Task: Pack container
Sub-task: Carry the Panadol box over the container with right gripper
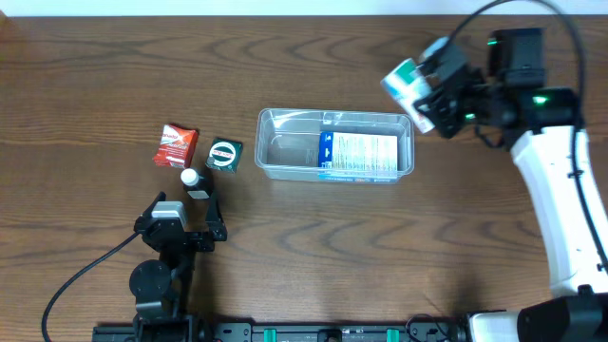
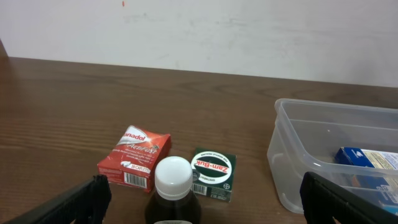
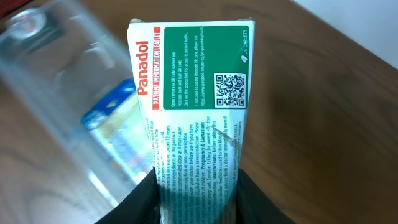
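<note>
The left gripper (image 1: 188, 201) sits, fingers wide apart, by a dark bottle with a white cap (image 2: 173, 176). The clear plastic tub (image 1: 285, 152) lies mid-table. Just right of it, the right gripper (image 3: 198, 202) squeezes a green and white card box (image 3: 193, 93). I think this box is being packed: carry it left over the tub, then let go.

Right arm (image 1: 560, 190): white shell links, black wrist block, green LED (image 1: 541, 100) lit, black cable (image 1: 579, 47) looping off the top. Left arm (image 1: 163, 252): all black, own black cable at base. Left gripper (image 2: 205, 202), right gripper (image 3: 198, 199): matte black jaws.
</note>
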Motion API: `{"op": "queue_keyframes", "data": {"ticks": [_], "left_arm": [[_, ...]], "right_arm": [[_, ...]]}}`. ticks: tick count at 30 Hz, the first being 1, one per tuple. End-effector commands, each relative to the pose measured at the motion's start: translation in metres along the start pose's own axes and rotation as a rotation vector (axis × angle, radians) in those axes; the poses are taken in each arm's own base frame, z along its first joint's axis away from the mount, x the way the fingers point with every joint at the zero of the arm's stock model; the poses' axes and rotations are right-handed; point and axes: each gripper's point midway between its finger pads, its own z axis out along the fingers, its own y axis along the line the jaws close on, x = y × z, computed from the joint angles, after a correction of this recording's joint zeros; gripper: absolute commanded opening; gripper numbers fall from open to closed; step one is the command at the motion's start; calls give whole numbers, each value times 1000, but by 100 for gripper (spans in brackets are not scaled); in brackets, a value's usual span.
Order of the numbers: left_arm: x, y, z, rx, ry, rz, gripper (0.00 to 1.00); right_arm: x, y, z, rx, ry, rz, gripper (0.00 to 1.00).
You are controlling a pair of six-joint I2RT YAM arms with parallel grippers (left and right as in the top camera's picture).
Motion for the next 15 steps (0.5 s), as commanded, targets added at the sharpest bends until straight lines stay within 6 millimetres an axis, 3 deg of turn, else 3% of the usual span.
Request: {"op": "queue_keyframes", "data": {"ticks": [1,7,15], "left_arm": [[17,1,1,2,52,-2,98],[17,1,1,2,52,-2,98],[17,1,1,2,52,-2,98]], "right_arm": [[-5,19,11,-11,35,-105,29],[7,49,26,-80,120,-180,30],[25,52,45,-118,203,-165,27]]}}
